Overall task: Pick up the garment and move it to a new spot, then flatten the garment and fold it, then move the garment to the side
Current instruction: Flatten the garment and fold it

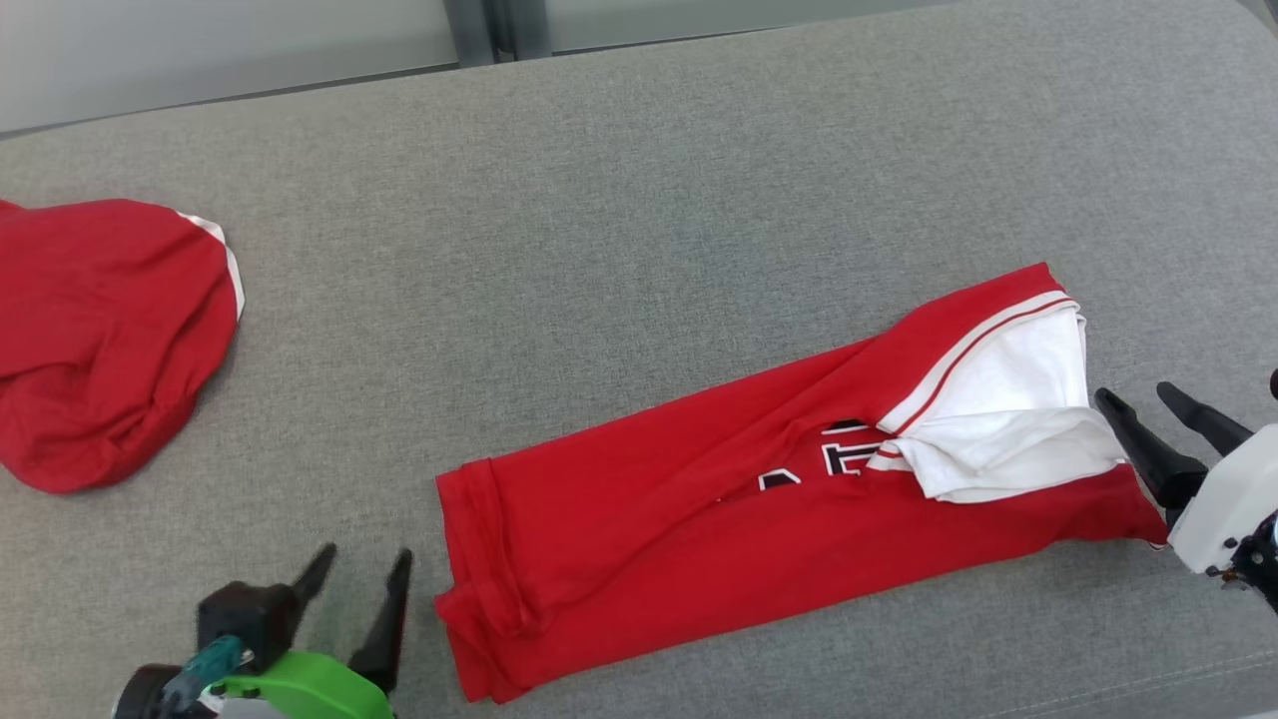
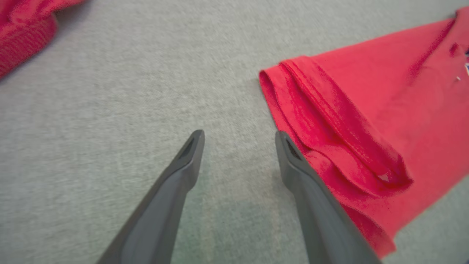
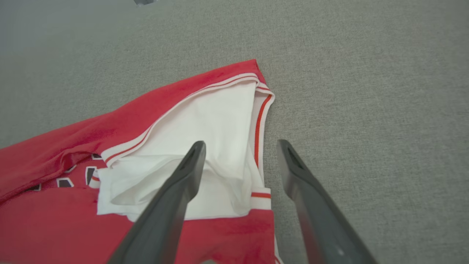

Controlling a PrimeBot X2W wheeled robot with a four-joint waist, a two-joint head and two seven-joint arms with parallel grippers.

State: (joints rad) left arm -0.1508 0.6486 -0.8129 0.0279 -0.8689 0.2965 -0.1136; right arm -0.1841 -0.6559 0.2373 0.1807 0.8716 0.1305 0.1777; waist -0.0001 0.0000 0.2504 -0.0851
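Shirt [image 1: 699, 539] is laid folded lengthwise. Left gripper [image 1: 365, 552] is held spread, empty, beside its hem; right gripper [image 1: 1133, 391] likewise beside its white end.

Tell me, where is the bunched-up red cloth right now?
In the head view the bunched red cloth lies at the far left of the grey surface, well apart from the folded shirt and up-left of the left hand.

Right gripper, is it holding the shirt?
No, the right gripper is wide open at the white end of the shirt, closed on nothing.
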